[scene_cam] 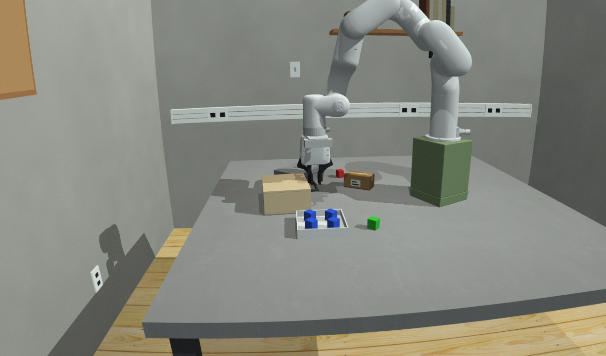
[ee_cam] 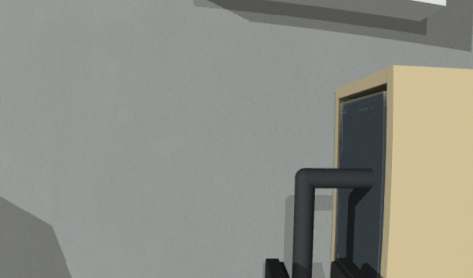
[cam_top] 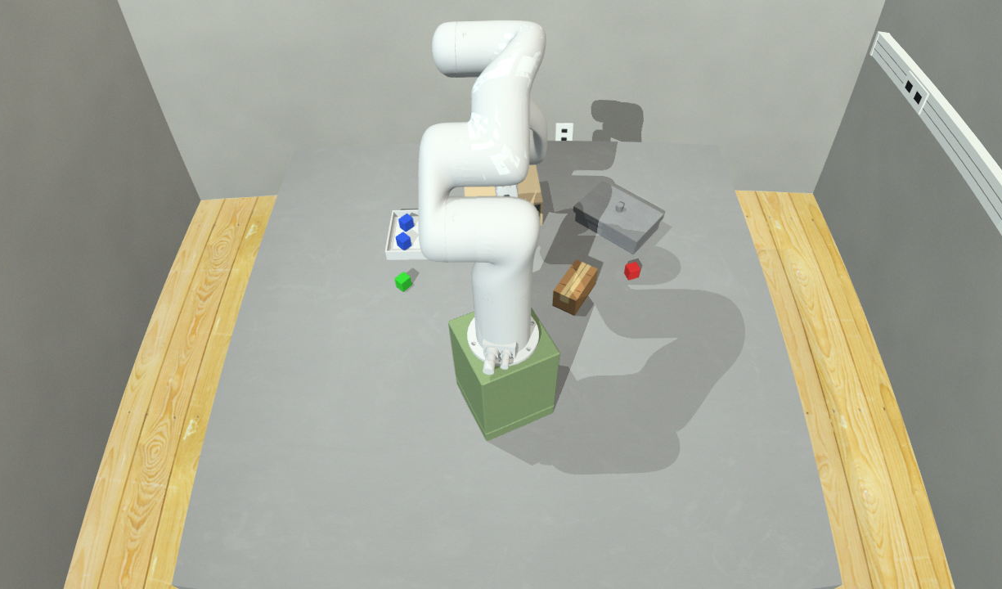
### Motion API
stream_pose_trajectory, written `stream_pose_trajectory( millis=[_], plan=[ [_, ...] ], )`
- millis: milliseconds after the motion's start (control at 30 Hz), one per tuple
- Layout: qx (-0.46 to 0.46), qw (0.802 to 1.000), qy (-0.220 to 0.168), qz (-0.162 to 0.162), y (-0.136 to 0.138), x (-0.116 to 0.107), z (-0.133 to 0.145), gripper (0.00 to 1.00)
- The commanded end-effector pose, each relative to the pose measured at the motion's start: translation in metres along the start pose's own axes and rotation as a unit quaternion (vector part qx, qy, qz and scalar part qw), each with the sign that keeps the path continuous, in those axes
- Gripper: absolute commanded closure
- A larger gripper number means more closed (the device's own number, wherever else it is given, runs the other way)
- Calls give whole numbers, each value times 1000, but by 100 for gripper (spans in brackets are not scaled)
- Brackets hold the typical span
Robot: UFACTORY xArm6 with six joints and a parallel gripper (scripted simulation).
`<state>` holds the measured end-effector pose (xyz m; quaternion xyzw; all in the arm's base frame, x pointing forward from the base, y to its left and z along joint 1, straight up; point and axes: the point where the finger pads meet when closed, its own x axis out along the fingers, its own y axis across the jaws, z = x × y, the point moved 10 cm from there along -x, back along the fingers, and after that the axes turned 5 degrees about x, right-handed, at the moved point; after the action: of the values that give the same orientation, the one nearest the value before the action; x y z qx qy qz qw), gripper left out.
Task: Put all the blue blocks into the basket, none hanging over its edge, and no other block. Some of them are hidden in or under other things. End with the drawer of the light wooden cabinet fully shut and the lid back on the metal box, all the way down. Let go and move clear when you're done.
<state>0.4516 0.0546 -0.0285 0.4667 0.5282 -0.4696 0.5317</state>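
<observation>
The hand is slightly parted around the drawer handle, gripping nothing. Lifting unevenly could snag the handle and drag the seemingly shut drawer open. Four blue blocks sit inside the basket.

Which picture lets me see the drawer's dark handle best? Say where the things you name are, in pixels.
The wrist view: it shows the handle (scene_cam: 314,186) (ee_cam: 304,216) large, standing out from the drawer front (ee_cam: 361,139), though its lower end is cut off. The exterior view shows only a small dark piece past the cabinet (scene_cam: 286,201) (ee_cam: 433,174). From the top, the arm hides it.
</observation>
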Motion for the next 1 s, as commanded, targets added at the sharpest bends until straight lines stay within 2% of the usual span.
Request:
stream_pose_trajectory(
  millis=[0,400,467,733,967],
  plan=[
    [0,1000,0,1,1,-12,0,76],
    [0,1000,0,1,1,-56,0,76],
    [0,1000,0,1,1,-56,0,76],
    [0,1000,0,1,1,-81,0,76],
    [0,1000,0,1,1,-95,0,76]
  ],
)
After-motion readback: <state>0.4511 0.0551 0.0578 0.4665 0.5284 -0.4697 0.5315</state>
